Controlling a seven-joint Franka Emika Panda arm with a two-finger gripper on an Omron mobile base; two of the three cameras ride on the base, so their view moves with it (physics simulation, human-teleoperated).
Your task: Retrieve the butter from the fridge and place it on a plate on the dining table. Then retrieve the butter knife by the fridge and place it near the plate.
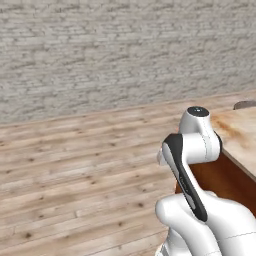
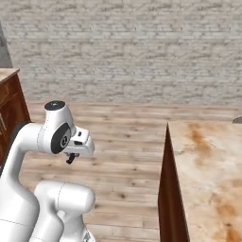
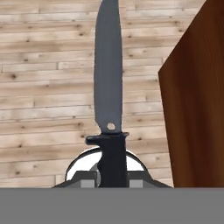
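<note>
My gripper [image 3: 113,180] is shut on the black handle of the butter knife [image 3: 108,74]. In the hand view the knife's grey blade points away from the hand, over the plank floor. From the right base the gripper [image 2: 71,158] hangs low beside the arm's elbow, left of the dining table [image 2: 208,160]. The table's beige-orange marble top [image 1: 242,135] lies to the right of the arm, and its red-brown side [image 3: 197,109] stands close on the knife's right. The butter, the plate and the fridge are out of view.
Open wooden floor [image 1: 75,165] runs ahead to a grey brick wall [image 1: 100,50]. A wood cabinet with a light top [image 2: 8,94] stands at the left. A dark rounded shape [image 1: 246,105] sits on the table's far end; I cannot tell what it is.
</note>
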